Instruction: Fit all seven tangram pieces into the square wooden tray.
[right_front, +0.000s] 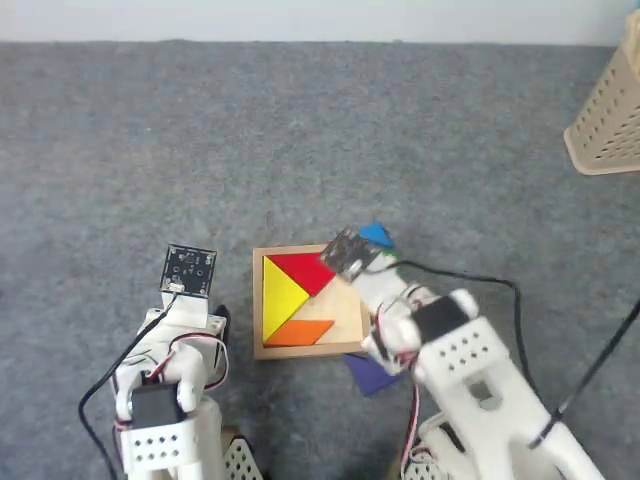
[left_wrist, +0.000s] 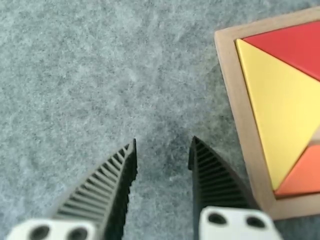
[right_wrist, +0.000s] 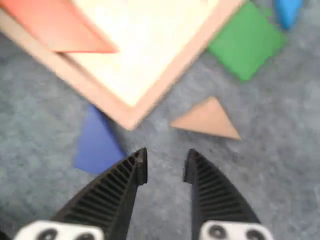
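— Where is the square wooden tray (right_front: 258, 300)?
— Just beside the left gripper (left_wrist: 162, 142), whose fingers stand apart with nothing between them. In it lie a red triangle (left_wrist: 295, 45), a yellow triangle (left_wrist: 280, 105) and an orange piece (left_wrist: 305, 175).
— And the right gripper (right_wrist: 166, 152)?
— Fingers parted and empty, with the tray's corner just beyond their tips. Its wrist view adds a tan wooden triangle (right_wrist: 207, 120), a green square (right_wrist: 246, 42) and a dark blue piece (right_wrist: 97, 142) on the grey worktop (right_wrist: 260, 175).

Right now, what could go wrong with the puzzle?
The open right gripper hangs close to the tray corner; lowering, it might bump the tray and shake the orange piece loose. The tan triangle lies flat on the carpet, so it may be hard to pinch. The dark blue piece sits right beside the rim, leaving little room to grab.
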